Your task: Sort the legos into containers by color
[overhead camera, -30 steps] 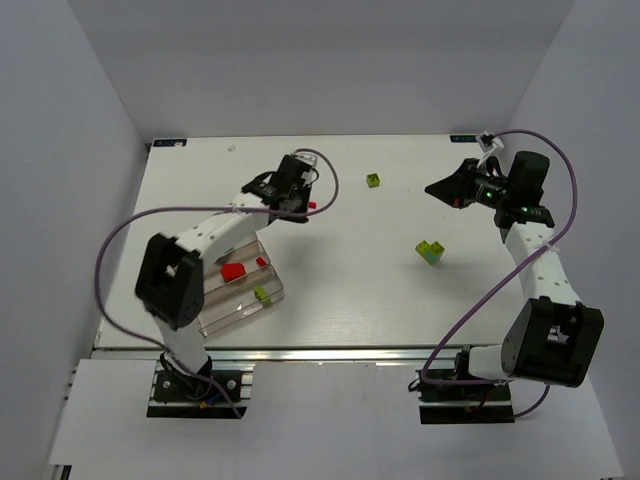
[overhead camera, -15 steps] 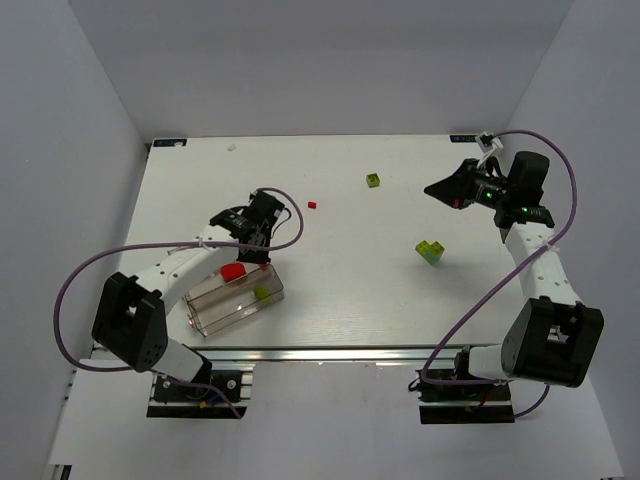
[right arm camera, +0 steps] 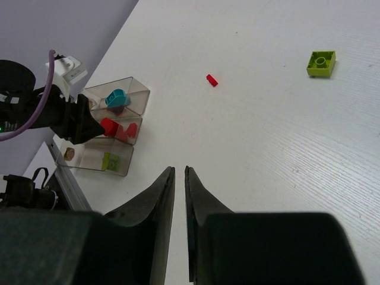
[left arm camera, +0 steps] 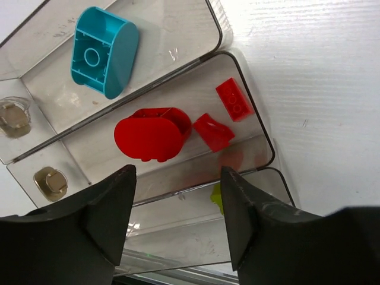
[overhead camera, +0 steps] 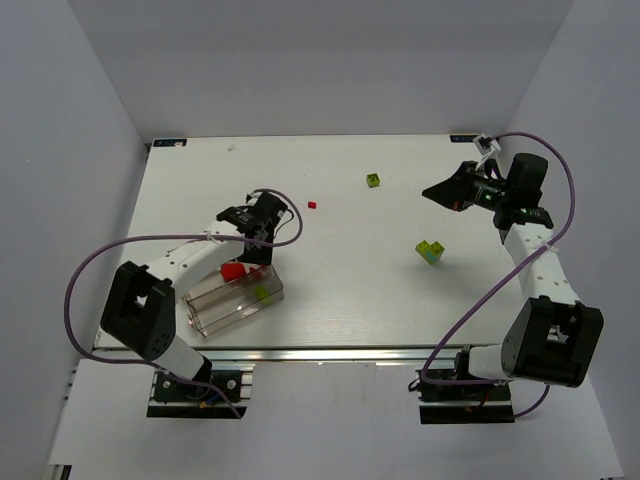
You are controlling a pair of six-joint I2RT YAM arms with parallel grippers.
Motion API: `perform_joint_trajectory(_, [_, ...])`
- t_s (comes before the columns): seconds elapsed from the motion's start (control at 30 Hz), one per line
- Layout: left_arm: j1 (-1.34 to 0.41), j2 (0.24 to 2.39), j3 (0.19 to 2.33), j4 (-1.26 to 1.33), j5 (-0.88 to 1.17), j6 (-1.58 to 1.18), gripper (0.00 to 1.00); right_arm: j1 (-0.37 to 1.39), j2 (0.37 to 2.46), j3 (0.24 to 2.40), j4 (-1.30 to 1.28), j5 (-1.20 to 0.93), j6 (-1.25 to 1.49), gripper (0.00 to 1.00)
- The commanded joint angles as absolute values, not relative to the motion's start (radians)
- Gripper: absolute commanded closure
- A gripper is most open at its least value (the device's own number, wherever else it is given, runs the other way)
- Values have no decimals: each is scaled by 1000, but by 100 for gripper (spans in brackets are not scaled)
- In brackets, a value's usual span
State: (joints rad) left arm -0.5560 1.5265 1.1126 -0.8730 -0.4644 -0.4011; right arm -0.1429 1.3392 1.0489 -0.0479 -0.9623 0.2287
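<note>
The left gripper [left arm camera: 178, 176] hovers spread and empty over the containers [left arm camera: 172, 35], where the middle trough holds three red legos [left arm camera: 151, 133] (cyan one side, lime the other). It looks between picks to me. Next it should fetch the tiny red bit [overhead camera: 312, 204] at two o'clock. The right gripper [right arm camera: 178, 172] is pinched on nothing.

We see white links on the left arm [overhead camera: 190, 262] and right arm [overhead camera: 541, 268], black joint housings [overhead camera: 548, 342], a purple cable [overhead camera: 70, 300] looping beside each, green lights [overhead camera: 488, 197], and black wedge-shaped fingers [left arm camera: 110, 211].
</note>
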Motion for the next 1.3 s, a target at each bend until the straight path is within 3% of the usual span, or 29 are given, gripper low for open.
perform_joint_trajectory(0.0, [-552,1525,1186,-877,-511,-407,32,-143,1322,1055,-12,-992,219,81])
perform_joint_trajectory(0.03, [-552,1519,1198,-868,-493,-402,36,-144,1319,1055,-11,-992,207,81])
perform_joint_trajectory(0.07, [-552,1511,1212,-824,-461,-376,64,-141,1321,1055,-12,-994,196,81])
perform_joint_trajectory(0.13, [-552,1485,1245,-696,-297,-333,98,-138,1319,1055,-12,-1009,161,84])
perform_joint_trajectory(0.27, [-552,1587,1400,-609,-42,-330,100,-129,1321,1061,-37,-982,106,100])
perform_joint_trajectory(0.33, [-552,1733,1544,-644,-6,-337,74,-121,1319,1069,-60,-936,78,99])
perform_joint_trajectory(0.37, [-552,1787,1593,-662,-8,-342,61,-115,1319,1072,-69,-921,54,91])
perform_joint_trajectory(0.4, [-552,1893,1689,-685,-29,-356,40,-110,1325,1077,-90,-901,42,80])
perform_joint_trajectory(0.43, [-552,1946,1745,-751,-56,-406,34,-106,1330,1094,-106,-894,32,56])
perform_joint_trajectory(0.47, [-543,1995,1788,-768,-81,-428,29,-101,1339,1103,-123,-893,11,49])
perform_joint_trajectory(0.73, [-543,2276,2112,-900,-182,-843,28,-89,1350,1109,-143,-864,5,44])
perform_joint_trajectory(1.0, [-543,2264,2054,-859,-336,-1165,21,-89,1355,1109,-144,-861,5,44])
perform_joint_trajectory(1.27, [-523,2376,2148,-897,-272,-1318,26,-91,1345,1108,-143,-858,9,45])
